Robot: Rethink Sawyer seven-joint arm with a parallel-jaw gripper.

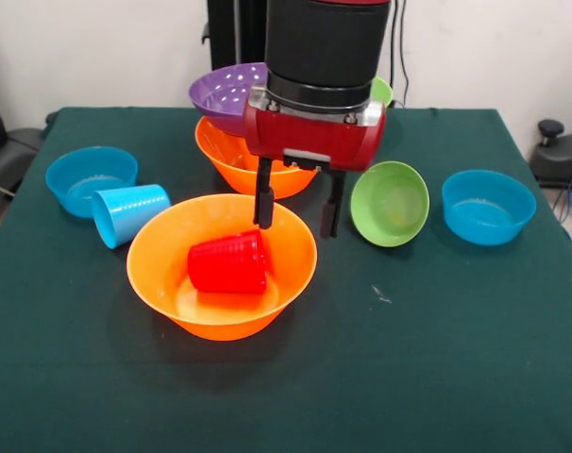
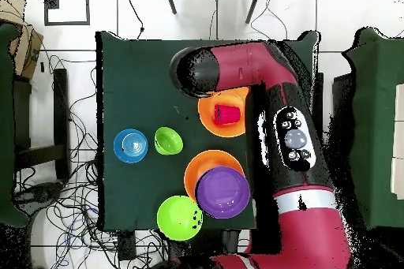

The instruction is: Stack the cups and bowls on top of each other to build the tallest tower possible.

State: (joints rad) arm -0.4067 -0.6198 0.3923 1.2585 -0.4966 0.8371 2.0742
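Note:
A red cup (image 1: 227, 264) lies on its side inside a large orange bowl (image 1: 154, 274) near the table's middle; both also show in the overhead view, the cup (image 2: 227, 113) and the bowl (image 2: 211, 126). My gripper (image 1: 297, 228) is open and empty, hanging over the bowl's far right rim, one finger just behind the cup. A light blue cup (image 1: 128, 212) lies on its side left of the bowl. A purple bowl (image 1: 225, 94) rests on the second orange bowl (image 1: 231, 160) behind. No orange cup shows, and no tower stands.
Small blue bowls sit at the left (image 1: 90, 177) and right (image 1: 488, 206). A small green bowl (image 1: 390, 203) tilts toward the camera right of my gripper. A large green bowl (image 1: 383, 90) peeks out behind the arm and shows from overhead (image 2: 179, 218).

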